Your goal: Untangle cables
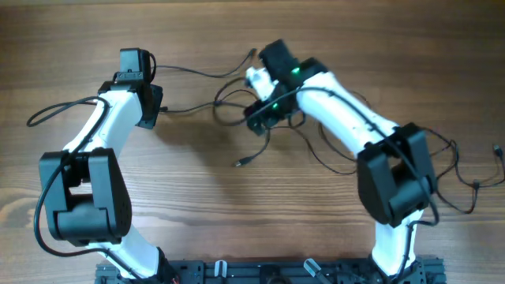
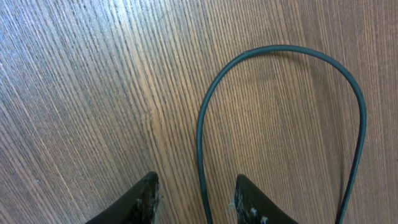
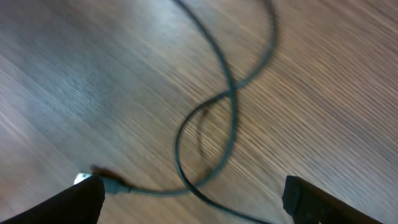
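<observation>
Your left gripper sits low over the table with its jaws partly apart. A single strand of the cables runs up between the two fingers and curls into a wide loop ahead of them. There is bare wood on either side of the strand, so nothing is clamped.

Your right gripper is spread wide and holds nothing. It hovers over the place where one cord crosses itself in a small loop, and a plug end lies just beside its left finger. That view is blurred, so I cannot tell which strand lies on top.

From overhead, the main knot lies on the table under and just left of the right gripper. More cord trails off to the right past that arm, and one loose plug points toward the middle of the table.

I judge that you are at the grasping step, and the knot is not yet pulled apart. Next, keep the left still and close the right jaws on a single cord near the crossing. Then draw that cord away gently, taking care not to pinch two cords together.
</observation>
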